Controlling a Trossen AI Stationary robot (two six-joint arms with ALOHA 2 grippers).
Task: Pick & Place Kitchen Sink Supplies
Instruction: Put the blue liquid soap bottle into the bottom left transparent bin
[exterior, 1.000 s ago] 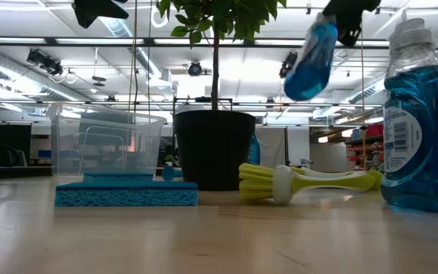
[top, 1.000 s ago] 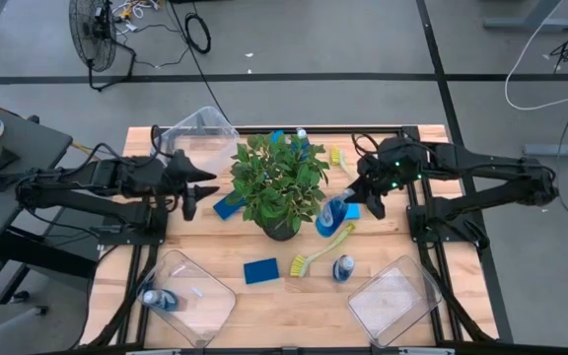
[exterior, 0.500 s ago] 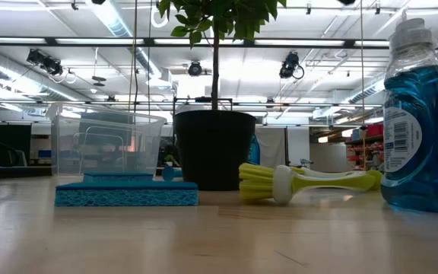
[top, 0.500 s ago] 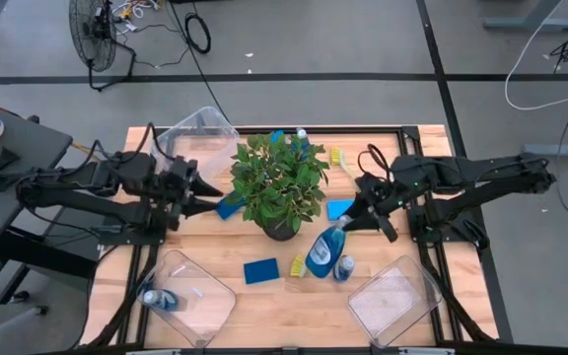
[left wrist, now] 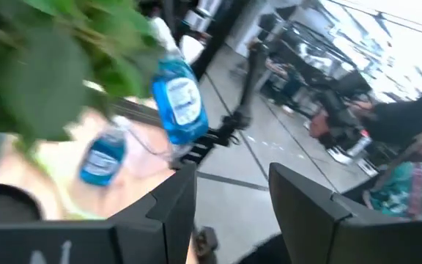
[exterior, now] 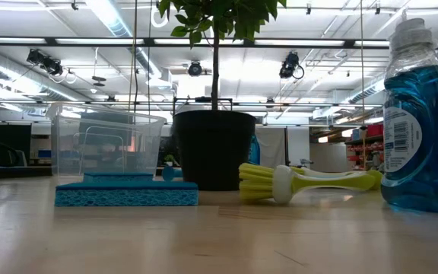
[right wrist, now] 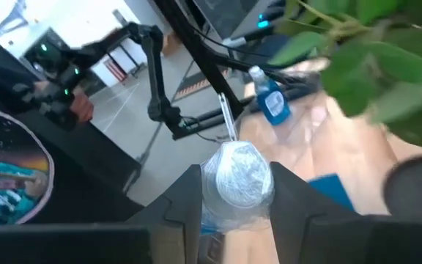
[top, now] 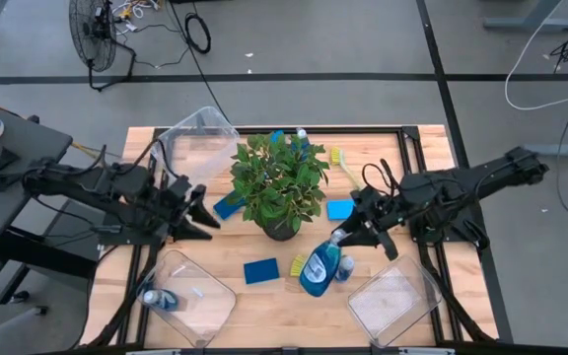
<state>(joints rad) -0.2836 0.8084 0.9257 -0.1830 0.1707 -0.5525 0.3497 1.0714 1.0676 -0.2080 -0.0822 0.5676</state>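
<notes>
Seen from above, with the potted plant (top: 278, 187) as the marker, I count four blue soap bottles: one held bottle (top: 319, 269) clamped by its cap in the right gripper (top: 341, 237) in front of the plant, one standing bottle (top: 344, 267) just beside it, one binned bottle (top: 156, 299) standing in the front-left bin (top: 185, 298), and one far bottle (top: 301, 135) behind the plant. Four blue sponges: front sponge (top: 260, 270), left sponge (top: 228, 206), right sponge (top: 340, 209), and rear sponge, partly hidden by the plant. Two dish brushes: rear brush (top: 343, 166) and front brush (top: 298, 265), mostly hidden by the held bottle. Three clear bins in all. The left gripper (top: 203, 209) hangs left of the plant, fingers apart, empty.

At table level, a sponge (exterior: 126, 191), the plant's pot (exterior: 214, 150), a brush (exterior: 310, 183) and a bottle (exterior: 423, 122) stand in a row.

The left wrist view shows spread fingers (left wrist: 306, 207) holding nothing.

In the right wrist view the fingers (right wrist: 184, 199) pinch the pale cap (right wrist: 237, 176).
</notes>
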